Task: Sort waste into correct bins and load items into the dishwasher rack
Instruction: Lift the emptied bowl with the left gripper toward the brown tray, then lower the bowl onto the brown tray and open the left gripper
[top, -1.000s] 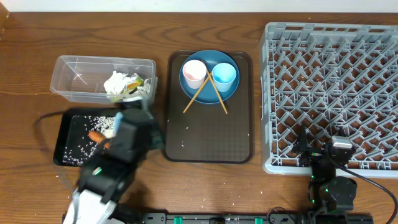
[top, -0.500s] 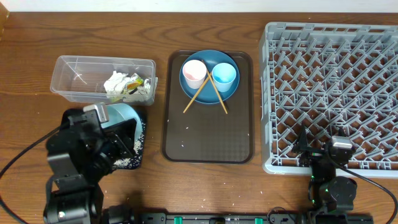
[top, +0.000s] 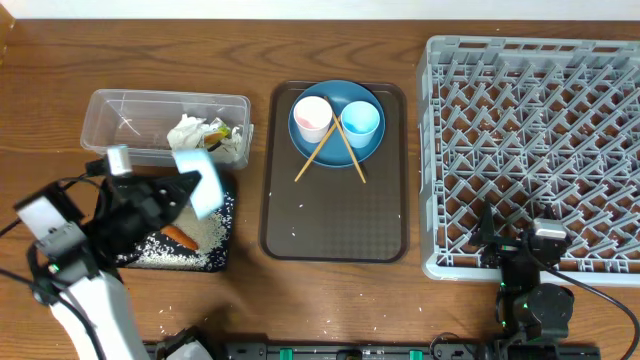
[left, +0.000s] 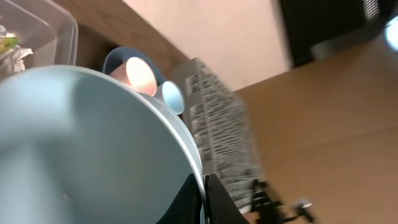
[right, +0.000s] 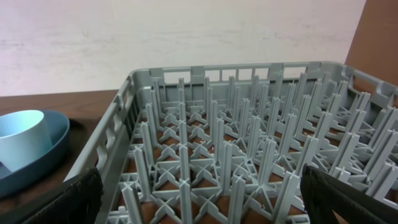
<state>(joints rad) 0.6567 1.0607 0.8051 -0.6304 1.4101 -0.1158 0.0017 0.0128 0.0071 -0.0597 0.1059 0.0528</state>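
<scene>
My left gripper (left: 202, 198) was clamped on the rim of the pale blue-white bowl (top: 200, 180), which showed a smooth, pale inside and hung tipped on its side. Right under the hand lay the black tray (top: 226, 240), holding white rice grains (top: 205, 228) and the orange carrot (top: 180, 237). The clear box (top: 130, 108) sat just beyond the hand, its near wall close to the bowl. To the hand's right, a strip of wood lay open up to the brown serving tray (top: 335, 215). My right gripper (right: 202, 202) had its fingers wide apart, holding nothing, with the rack (right: 205, 124) just ahead.
</scene>
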